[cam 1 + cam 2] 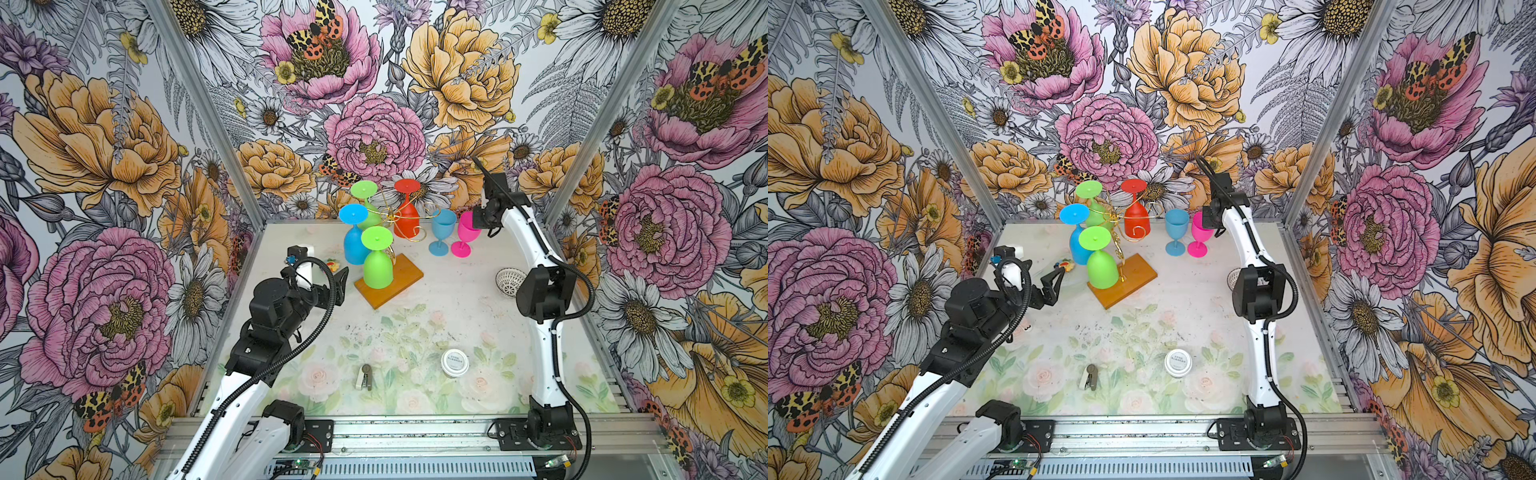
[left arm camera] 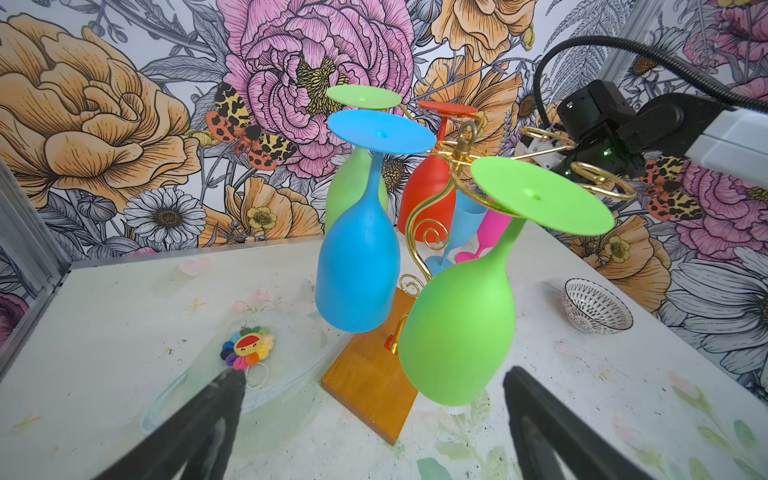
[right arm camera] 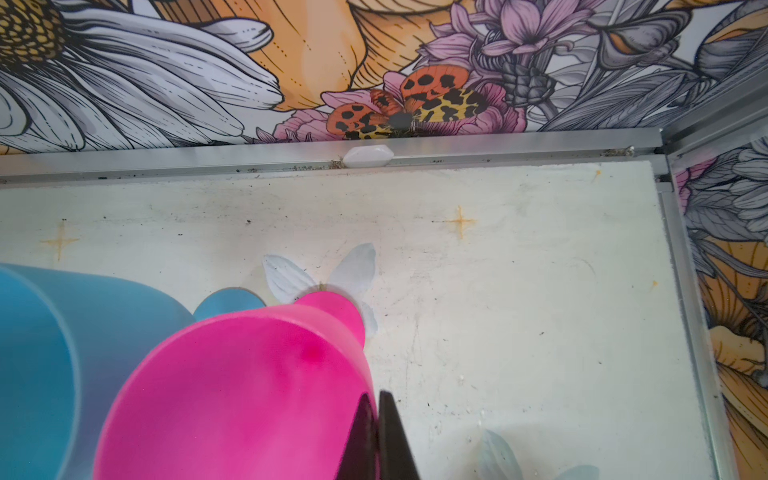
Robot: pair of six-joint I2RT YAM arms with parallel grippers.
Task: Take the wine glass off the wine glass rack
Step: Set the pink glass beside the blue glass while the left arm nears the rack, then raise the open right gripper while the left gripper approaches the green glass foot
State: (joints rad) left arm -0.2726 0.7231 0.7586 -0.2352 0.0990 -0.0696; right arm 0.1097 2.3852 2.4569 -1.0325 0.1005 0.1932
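Both top views: high up front, angled down over the whole table (image 1: 457,307), near-identical. Left wrist: low, close on the wine glass rack (image 2: 368,386), shared with both top views. Right wrist: tight above the pink wine glass (image 3: 249,395), facing the back wall (image 3: 374,50).

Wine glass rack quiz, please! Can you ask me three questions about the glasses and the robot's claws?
1. Count: how many glasses hang upside down on the wine glass rack?
2. True or false: the left claw is shut.
3. Which glass does the right claw pinch? A red, B pink, C green.
Key: 1. Four: back green glass, front green glass, hanging blue glass, red glass. 2. False, it is open. 3. B, the pink glass.
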